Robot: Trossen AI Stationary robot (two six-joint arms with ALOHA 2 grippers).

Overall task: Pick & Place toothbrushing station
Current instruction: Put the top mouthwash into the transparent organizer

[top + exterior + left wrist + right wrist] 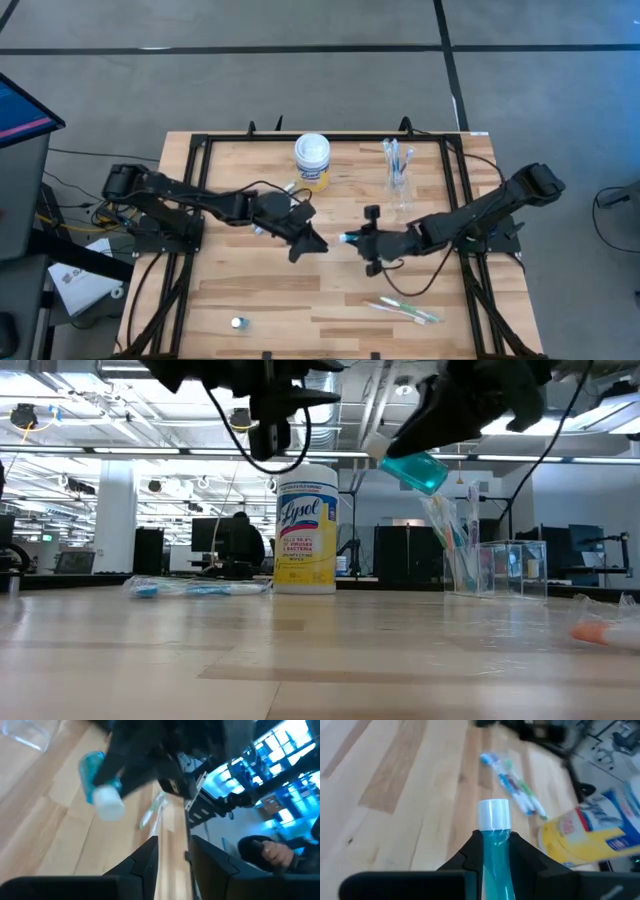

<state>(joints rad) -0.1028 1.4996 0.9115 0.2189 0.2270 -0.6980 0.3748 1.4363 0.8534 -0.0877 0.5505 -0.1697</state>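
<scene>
Above the pale wood-grain table, right hand clamps the translucent blue tube; left hand apart.

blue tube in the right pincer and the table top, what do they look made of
Blue tube: looks like see-through teal plastic, glossy, with an opaque white cap; light passes through its body. Table top: looks like pale wood planks, smooth matte finish; grain and joined strips show, edged by a dark frame that may be metal.

Light wooden butcher-block table, black metal frame around edges. On it: white-lidded yellow-labelled Lysol canister upright near far edge; clear plastic cup holding toothbrushes just right of it; wrapped toothbrushes lying flat near front right; small teal-and-white object front left.
</scene>
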